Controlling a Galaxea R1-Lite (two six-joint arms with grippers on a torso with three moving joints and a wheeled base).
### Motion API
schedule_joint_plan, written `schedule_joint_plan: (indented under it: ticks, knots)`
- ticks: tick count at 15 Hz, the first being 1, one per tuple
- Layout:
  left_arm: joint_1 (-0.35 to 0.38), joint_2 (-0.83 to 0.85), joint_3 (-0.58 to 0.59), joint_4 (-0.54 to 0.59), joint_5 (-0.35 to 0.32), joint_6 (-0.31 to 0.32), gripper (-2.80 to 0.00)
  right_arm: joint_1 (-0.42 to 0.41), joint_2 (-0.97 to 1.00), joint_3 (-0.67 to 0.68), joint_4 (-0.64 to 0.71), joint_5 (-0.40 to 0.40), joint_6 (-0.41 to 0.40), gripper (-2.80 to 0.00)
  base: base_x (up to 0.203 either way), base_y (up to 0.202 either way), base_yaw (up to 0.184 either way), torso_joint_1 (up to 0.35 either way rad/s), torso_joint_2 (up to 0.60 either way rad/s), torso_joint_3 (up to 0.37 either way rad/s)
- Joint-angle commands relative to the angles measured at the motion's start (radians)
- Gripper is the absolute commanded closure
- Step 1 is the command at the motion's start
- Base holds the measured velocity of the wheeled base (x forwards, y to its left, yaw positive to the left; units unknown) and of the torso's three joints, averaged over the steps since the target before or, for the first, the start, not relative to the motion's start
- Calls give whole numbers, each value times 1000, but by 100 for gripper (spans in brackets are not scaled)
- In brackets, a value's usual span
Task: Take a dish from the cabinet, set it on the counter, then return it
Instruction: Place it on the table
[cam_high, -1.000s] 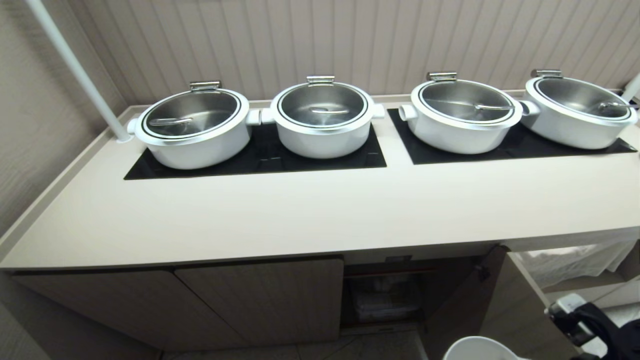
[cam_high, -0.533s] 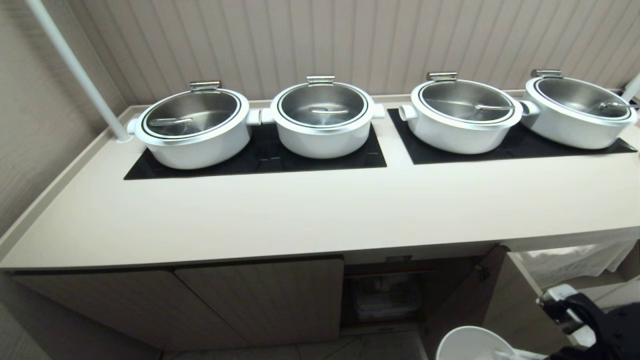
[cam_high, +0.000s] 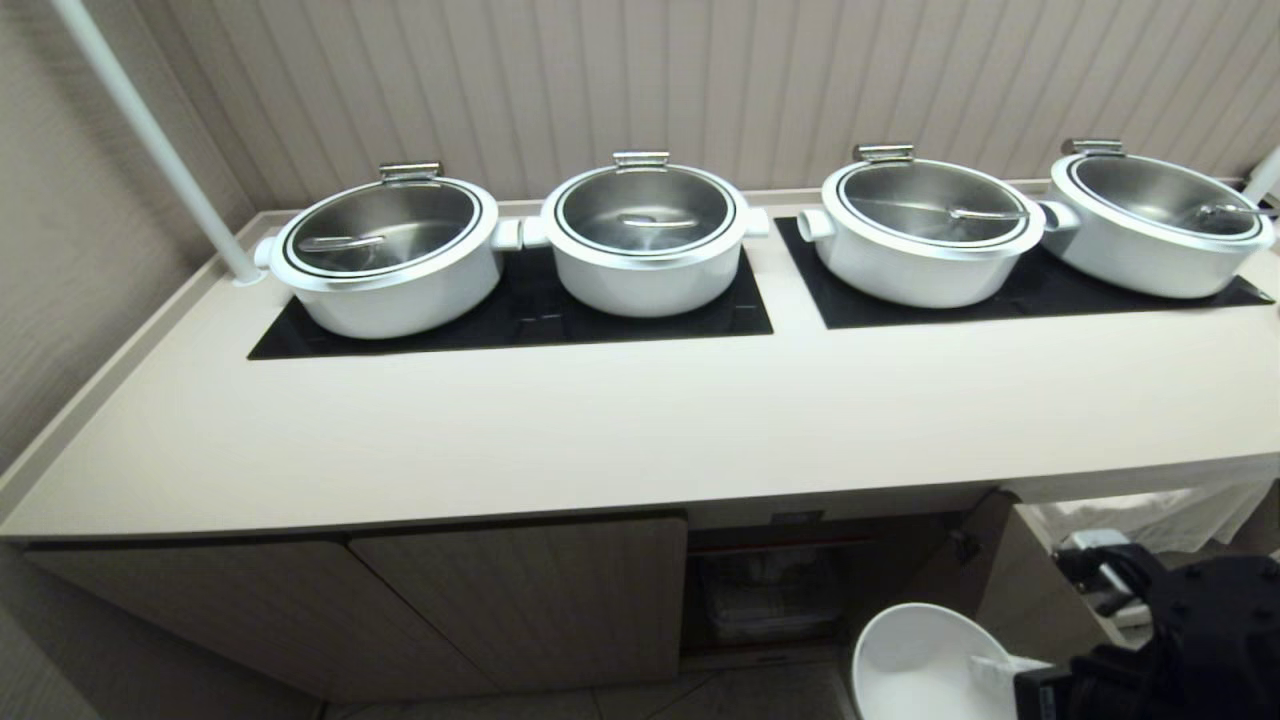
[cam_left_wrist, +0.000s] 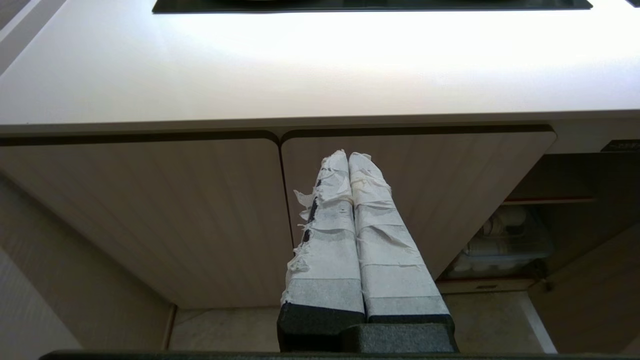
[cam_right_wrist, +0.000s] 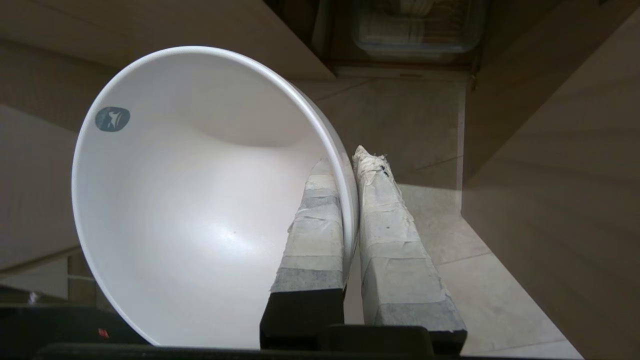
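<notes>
Four white pots (cam_high: 390, 255) with glass lids stand in a row along the far side of the counter (cam_high: 600, 430), two on each black cooktop panel (cam_high: 520, 315). The near stretch of the counter is plain beige. Below it is the cabinet (cam_high: 520, 600): two ribbed doors are shut toward seven o'clock in the head view, while the door (cam_high: 1020, 600) toward five o'clock is swung open. In the dark opening between them a clear plastic bin (cam_high: 765, 595) sits on the lower level, under a shelf with a red front edge (cam_high: 780, 547).

The bowl (cam_high: 915, 665) is outside the cabinet, in the air below counter height, at about five o'clock in the head view, in front of the open compartment. It is tilted, so its hollow faces up and toward the counter. The right gripper (cam_right_wrist: 350, 170) has its taped jaws clamped on the bowl's rim, one finger inside the bowl and one outside against the wall. A small grey-blue mark (cam_right_wrist: 112, 119) sits inside the bowl near the rim, on the side away from the grip. Beneath the bowl lies the tiled floor (cam_right_wrist: 480, 280).

The left gripper (cam_left_wrist: 349, 157) hangs in front of the shut cabinet doors, its taped jaws pressed together on nothing.
</notes>
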Motion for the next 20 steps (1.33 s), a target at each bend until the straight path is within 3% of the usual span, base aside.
schedule_joint_plan:
  ticks: [1,10,16,20]
  knots:
    - [0,0,0,0,0,-1,0,-15,43,-36,-2,-2,4,0,0,0,0,0,0,0]
    - [0,0,0,0,0,-1,0,-155,191,-302,83,-5,23,0,0,0,0,0,0,0]
    - [0,0,-1,0,0,-1,0,-166,294,-456,222,-5,165,0,0,0,0,0,0,0]
    - [0,0,-1,0,0,-1,0,-185,382,-577,252,-5,213,0,0,0,0,0,0,0]
